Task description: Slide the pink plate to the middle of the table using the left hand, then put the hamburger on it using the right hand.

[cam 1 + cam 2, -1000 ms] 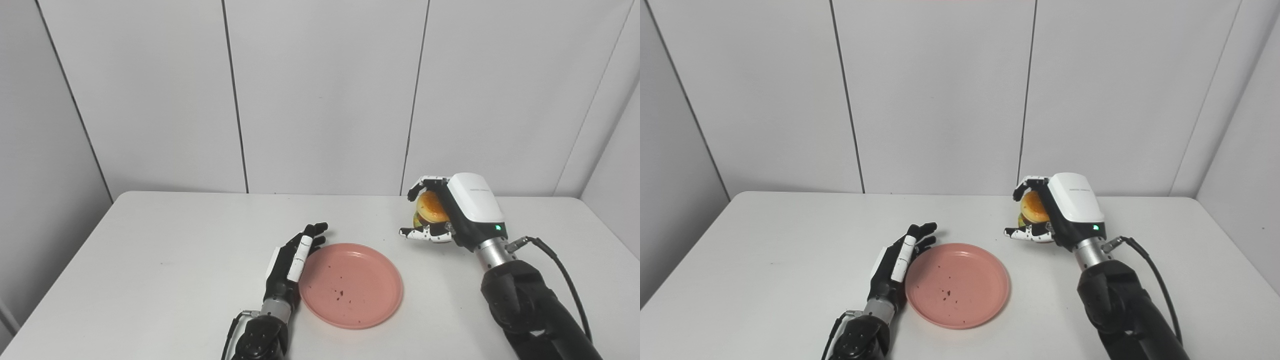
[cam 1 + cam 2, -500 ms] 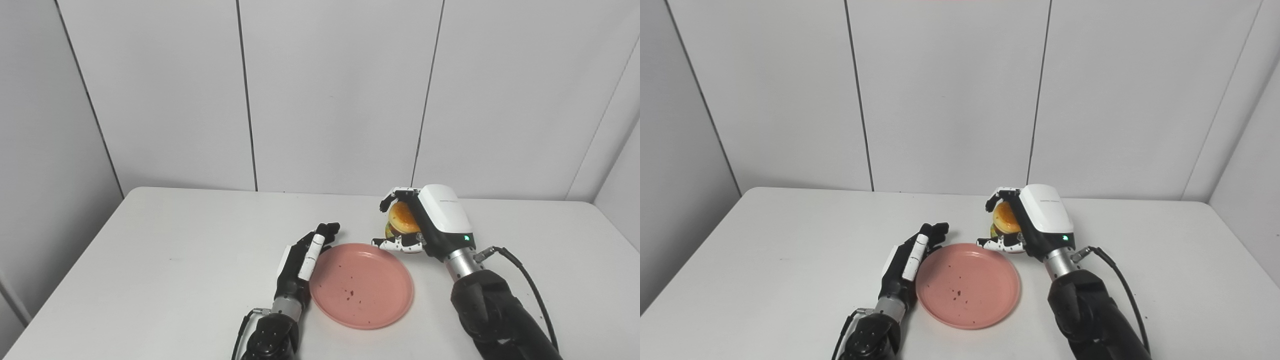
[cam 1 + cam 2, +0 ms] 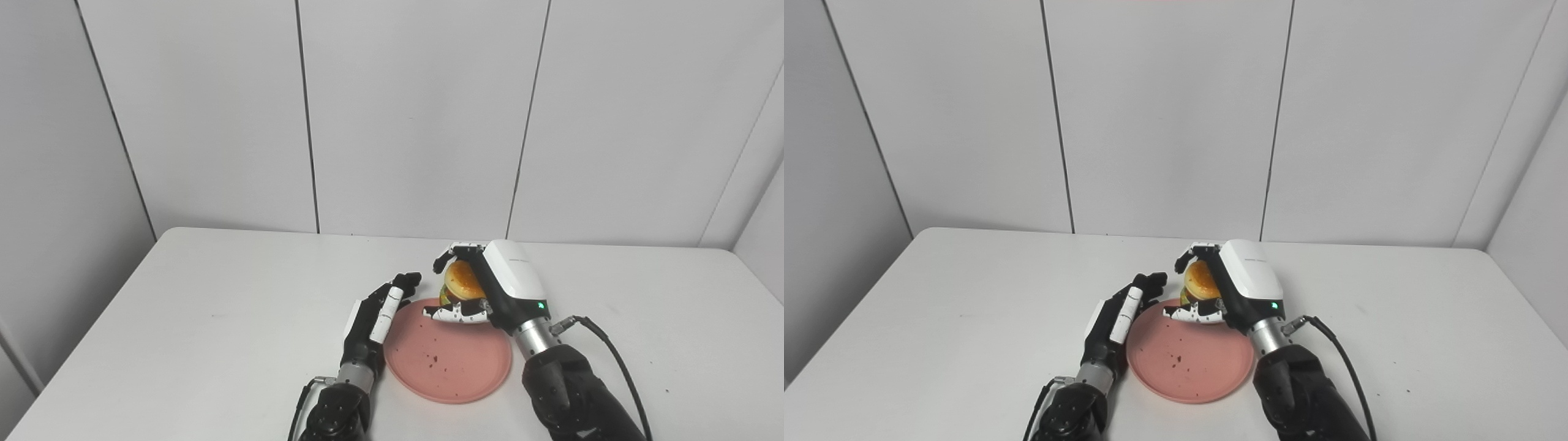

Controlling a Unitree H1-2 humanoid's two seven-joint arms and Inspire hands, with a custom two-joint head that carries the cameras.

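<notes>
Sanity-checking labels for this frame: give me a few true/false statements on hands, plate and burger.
1. The right hand is shut on the hamburger. True.
2. The hamburger already rests free on the pink plate, with no hand on it. False: the right hand grips it above the plate's far edge.
3. The left hand is beside the plate's left rim, fingers extended, holding nothing. True.
4. The plate is perfectly clean. False: dark specks dot its surface.
5. The left hand grips the hamburger. False: only the right hand does.
6. The plate lies flat on the white table. True.
</notes>
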